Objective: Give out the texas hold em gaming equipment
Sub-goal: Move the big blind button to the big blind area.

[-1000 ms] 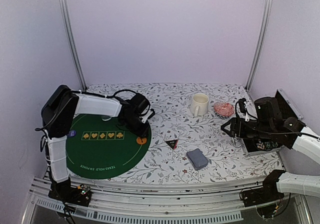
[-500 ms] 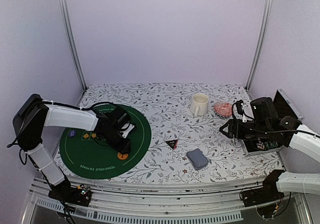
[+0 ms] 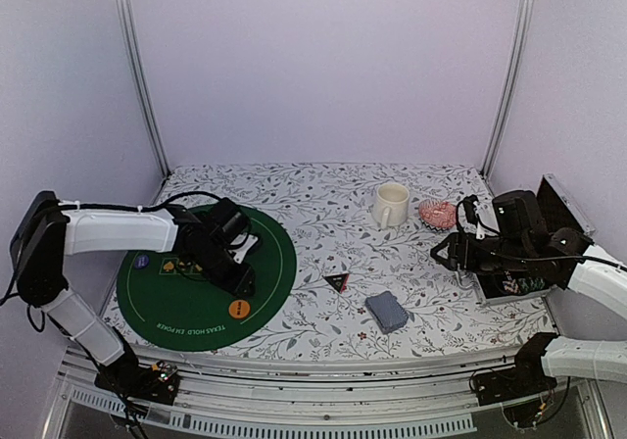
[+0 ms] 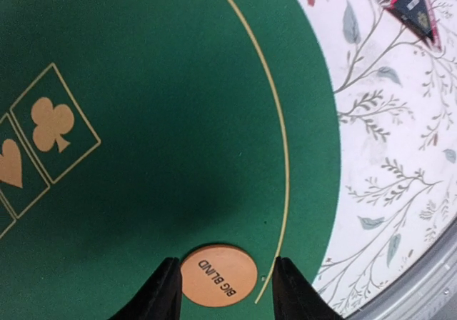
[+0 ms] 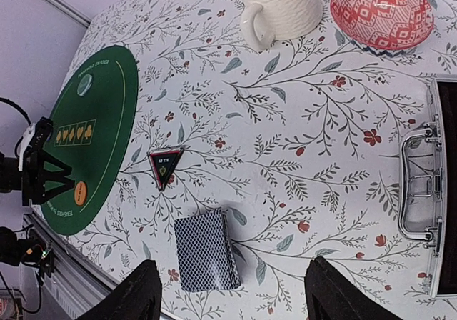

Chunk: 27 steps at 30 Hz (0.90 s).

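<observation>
From above, lilac walls and two metal posts (image 3: 137, 67) close in a table (image 3: 304, 186) under a white cloth printed with leaves and small flowers. A round green mat (image 3: 162, 312) lies on its left part, and the left gripper (image 3: 238, 284) hangs low over the mat's near right edge, just above the orange button (image 3: 239, 309). The marker (image 3: 337, 282) lies on the cloth right of the mat, with the cards (image 3: 387, 312) stacked nearer the front. The mug (image 3: 390, 204) and dish (image 3: 438, 213) stand side by side towards the back. The right gripper (image 3: 446, 251) hovers beside an open case (image 3: 519, 284) at the right edge. In the left wrist view the button, lettered BIG BLIND, lies flat on the green felt inside the gold border line, and the fingers (image 4: 166, 295) stand apart on either side of it, not clamped. In the right wrist view the fingers (image 5: 139, 295) are spread wide over the cloth with nothing between them; the cards lie below, and a clear disc (image 5: 85, 84) sits at the mat's far end
</observation>
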### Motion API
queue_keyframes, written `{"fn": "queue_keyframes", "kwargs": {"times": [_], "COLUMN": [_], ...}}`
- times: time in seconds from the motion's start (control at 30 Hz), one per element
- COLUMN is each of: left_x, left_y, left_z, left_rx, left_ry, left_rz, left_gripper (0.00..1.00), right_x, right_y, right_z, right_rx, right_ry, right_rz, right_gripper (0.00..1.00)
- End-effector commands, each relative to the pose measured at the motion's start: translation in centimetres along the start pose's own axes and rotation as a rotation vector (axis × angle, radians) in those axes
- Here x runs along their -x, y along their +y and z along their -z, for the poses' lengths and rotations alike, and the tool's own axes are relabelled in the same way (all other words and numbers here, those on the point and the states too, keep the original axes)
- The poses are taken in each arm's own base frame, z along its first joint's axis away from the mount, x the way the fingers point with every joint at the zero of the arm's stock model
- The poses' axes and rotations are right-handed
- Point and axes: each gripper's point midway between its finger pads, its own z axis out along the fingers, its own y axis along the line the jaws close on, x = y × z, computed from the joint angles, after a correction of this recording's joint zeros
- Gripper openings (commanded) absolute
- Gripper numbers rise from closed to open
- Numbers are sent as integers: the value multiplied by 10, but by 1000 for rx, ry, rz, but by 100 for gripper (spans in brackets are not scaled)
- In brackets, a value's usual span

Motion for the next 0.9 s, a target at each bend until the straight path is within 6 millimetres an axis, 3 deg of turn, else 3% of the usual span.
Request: {"fn": "queue_keyframes", "kwargs": {"times": [0.0,0.3,0.47,0.67,0.87], "left_x": [24,61,68,58,67], "left_y": [-11,-27,-35,-38,-39], "left_z": [27,85,89,90,112], "left_rx": [-50,-99,-147,-183,-174], "left_ry": [-78,-249,-295,-324,-404], "left_rz": [-2,-88,-107,-130,-176], "left_gripper": [46,58,63,76,88], "right_x": [12,10,12,4,-11], "right_y": [12,17,28,49,55], "right_z": [5,-3,-6,-9,-26], "right_rx": [38,35,50,90,63], "right_ry": [-20,49,83,117,185], "right_rz": [2,-17,-44,-77,-86], "right_gripper": [71,71,70,70,71]}}
